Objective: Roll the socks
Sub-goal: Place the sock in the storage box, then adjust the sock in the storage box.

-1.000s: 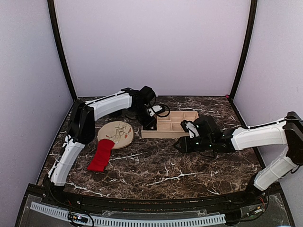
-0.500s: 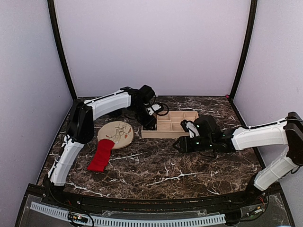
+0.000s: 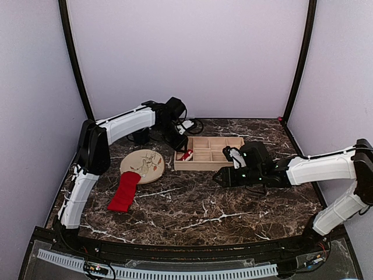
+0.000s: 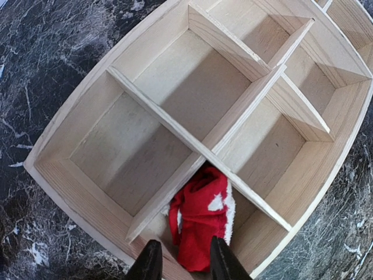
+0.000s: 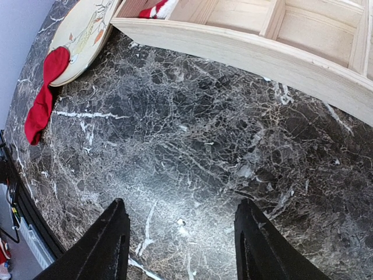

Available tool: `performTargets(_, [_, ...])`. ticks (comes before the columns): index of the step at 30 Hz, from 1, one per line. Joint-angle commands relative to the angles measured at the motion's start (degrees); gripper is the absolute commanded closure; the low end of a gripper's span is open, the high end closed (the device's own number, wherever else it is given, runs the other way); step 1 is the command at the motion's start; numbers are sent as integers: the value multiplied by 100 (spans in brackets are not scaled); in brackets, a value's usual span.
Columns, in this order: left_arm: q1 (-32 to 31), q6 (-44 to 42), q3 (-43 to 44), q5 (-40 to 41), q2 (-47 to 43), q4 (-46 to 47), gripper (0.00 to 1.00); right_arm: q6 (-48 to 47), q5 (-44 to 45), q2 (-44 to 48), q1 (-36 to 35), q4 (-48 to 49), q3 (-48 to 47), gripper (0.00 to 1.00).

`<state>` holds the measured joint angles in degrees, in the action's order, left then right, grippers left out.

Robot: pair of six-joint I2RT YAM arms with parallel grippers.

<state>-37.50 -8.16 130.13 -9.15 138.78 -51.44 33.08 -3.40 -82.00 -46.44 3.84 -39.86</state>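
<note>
Left fingers [image 4: 222, 263] now above sock [image 4: 201, 224] in tray [image 4: 69, 192]

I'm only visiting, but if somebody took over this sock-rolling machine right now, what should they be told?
Left pincer: open, above the wooden tray, holding nothing.
Right pincer: wide open over the table, empty.
Rolled red sock: lies in the tray's front-left compartment, so one is done.
Flat red sock: draped from the plate onto the table, unrolled. It is left to roll.
</note>
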Motion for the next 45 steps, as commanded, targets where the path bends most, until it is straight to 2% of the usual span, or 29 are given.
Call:
performTargets(1, [29, -26, -153, -18, -378, 179, 73, 6, 15, 122, 43, 190, -5, 44])
performTargets(6, [23, -77, -245, -178, -371, 319, 85, 6, 5, 105, 39, 224, -8, 48])
performTargets(10, [24, -80, -364, -355, -352, 448, 88, 5, -17, 85, 42, 243, -24, 51])
performTargets(33, [17, 52, -400, -596, 245, 619, 87, 23, -63, 35, 39, 260, -23, 55])
performTargets(45, [14, 52, -419, -368, 284, 679, 83, 14, -73, 34, 41, 233, -71, 55])
